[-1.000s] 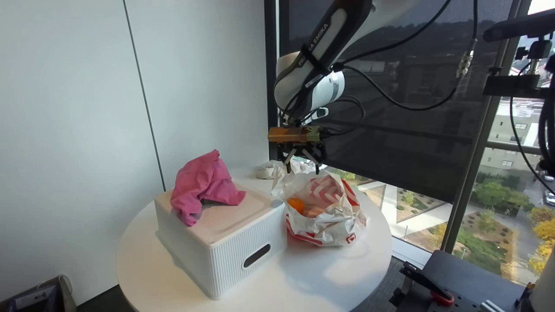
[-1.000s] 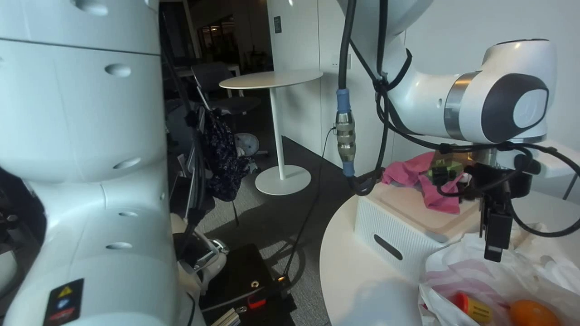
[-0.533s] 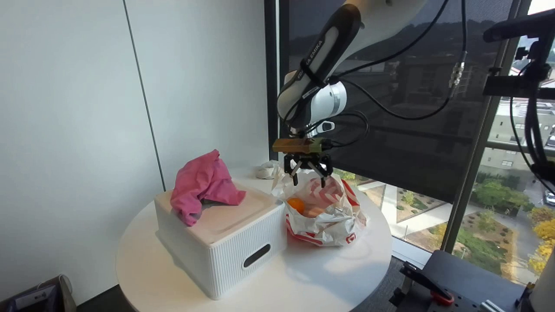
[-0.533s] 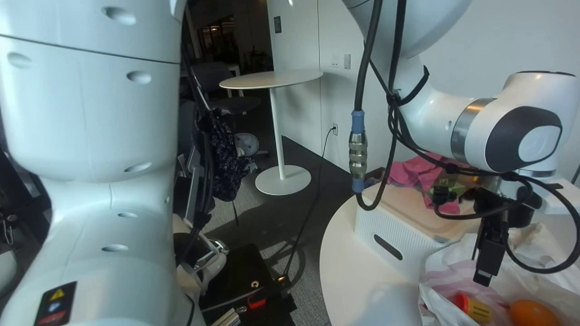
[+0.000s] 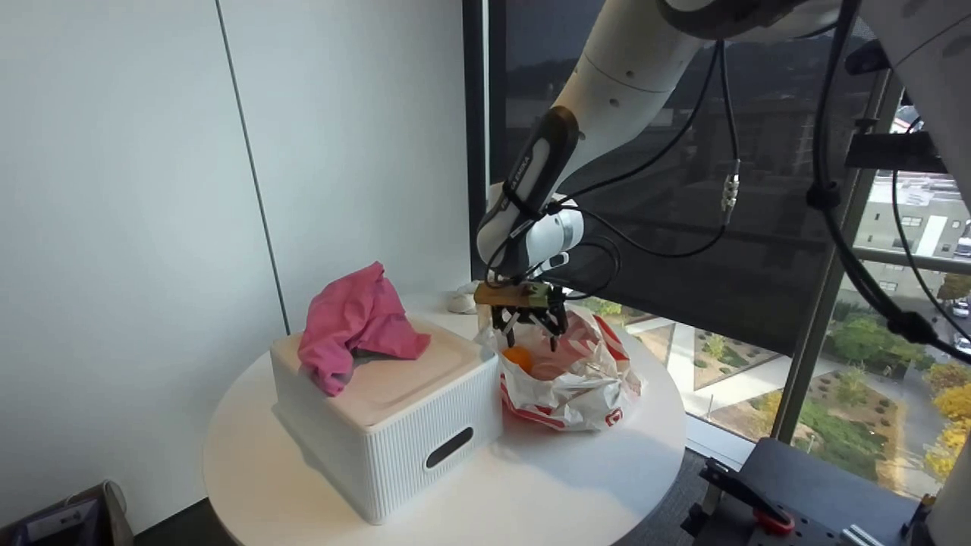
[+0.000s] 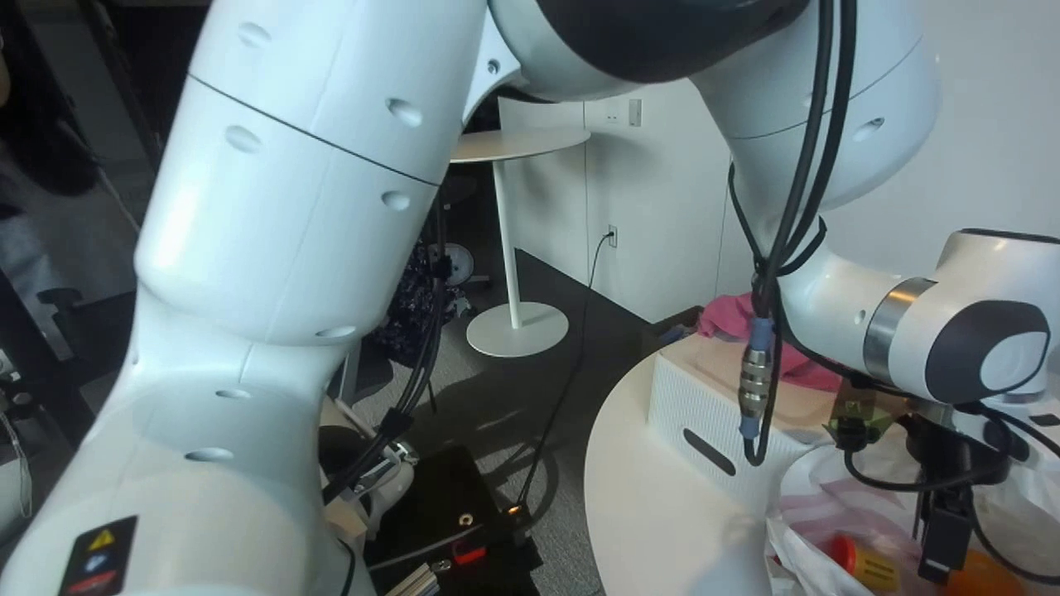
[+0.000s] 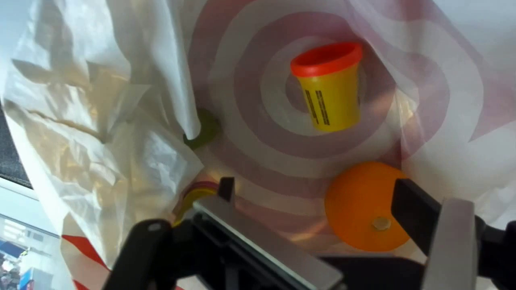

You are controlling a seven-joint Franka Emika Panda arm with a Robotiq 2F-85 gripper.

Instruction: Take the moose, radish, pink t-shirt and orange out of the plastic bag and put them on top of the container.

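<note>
Parted jaws have lowered toward the crinkled plastic bag [image 5: 570, 400], round orange [image 7: 360, 203] inside.

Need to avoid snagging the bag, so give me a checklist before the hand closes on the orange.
Hand open: ok, fingers apart.
Orange visible inside the bag: ok.
Orange midway between the fingers: not ok; in the wrist view it sits nearer one.
Fingers not touching the bag: cannot tell; they overlap it in the wrist view.
Pink t-shirt on the container: ok.
</note>
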